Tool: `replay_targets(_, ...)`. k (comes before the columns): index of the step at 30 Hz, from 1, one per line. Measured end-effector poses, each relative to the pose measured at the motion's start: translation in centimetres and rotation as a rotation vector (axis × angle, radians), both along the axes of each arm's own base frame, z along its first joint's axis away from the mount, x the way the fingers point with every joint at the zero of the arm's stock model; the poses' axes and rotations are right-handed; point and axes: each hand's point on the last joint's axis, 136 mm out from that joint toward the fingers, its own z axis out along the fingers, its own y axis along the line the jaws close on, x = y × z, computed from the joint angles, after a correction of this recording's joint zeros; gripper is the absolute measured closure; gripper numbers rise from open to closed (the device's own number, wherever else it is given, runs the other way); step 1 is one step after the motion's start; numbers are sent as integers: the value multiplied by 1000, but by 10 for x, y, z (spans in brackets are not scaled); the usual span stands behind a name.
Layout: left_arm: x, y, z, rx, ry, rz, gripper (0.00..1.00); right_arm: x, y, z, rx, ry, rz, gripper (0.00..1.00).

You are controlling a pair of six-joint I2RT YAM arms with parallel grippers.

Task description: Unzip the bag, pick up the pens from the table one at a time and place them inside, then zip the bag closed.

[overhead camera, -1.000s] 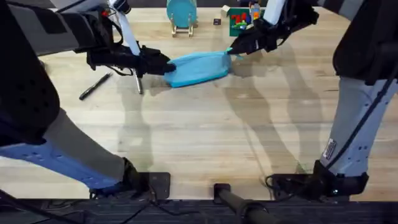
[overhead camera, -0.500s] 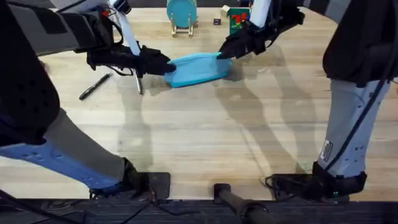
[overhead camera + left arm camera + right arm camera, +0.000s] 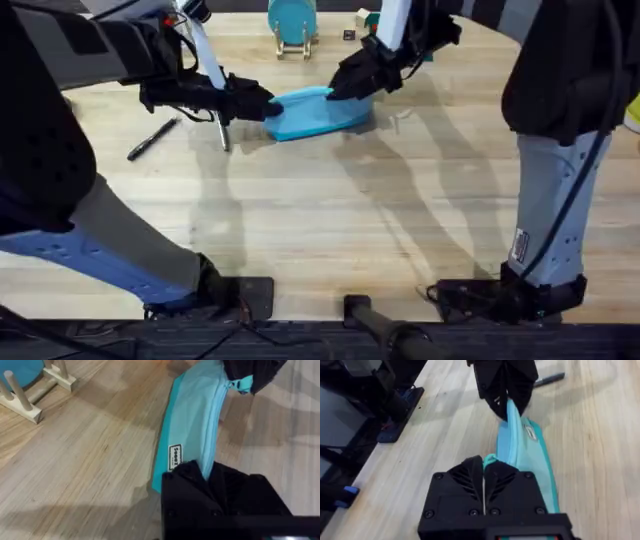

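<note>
Sliding leftward along the bag (image 3: 318, 112), the right pincer (image 3: 338, 88) pinches its zipper while the left pincer (image 3: 262, 103) clamps its end.

Hidden end of the bag

The grippers cover one end and part of the top edge of the bag (image 3: 318, 110); its zipper slider cannot be made out.

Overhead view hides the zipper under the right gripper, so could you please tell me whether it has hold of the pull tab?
Observer: Yes. In the right wrist view, the right gripper is shut on the teal zipper pull.
Operator: Thank you. And what is the other arm doing?
Observer: The left wrist view shows the left gripper shut on the near end of the bag, just past its white label.
</note>
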Motion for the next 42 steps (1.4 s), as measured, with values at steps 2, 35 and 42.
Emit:
replay_targets(2, 0, 0, 0, 0, 0, 0, 957, 0, 6, 1, 16, -21, 10, 971)
replay_targets(35, -1, -6, -1, 11, 2, -18, 957, -16, 90, -1, 66, -125, 113, 971)
replay_targets(42, -1, -6, -1, 12, 2, -17, 957, -15, 91, -1, 49, -84, 96, 971)
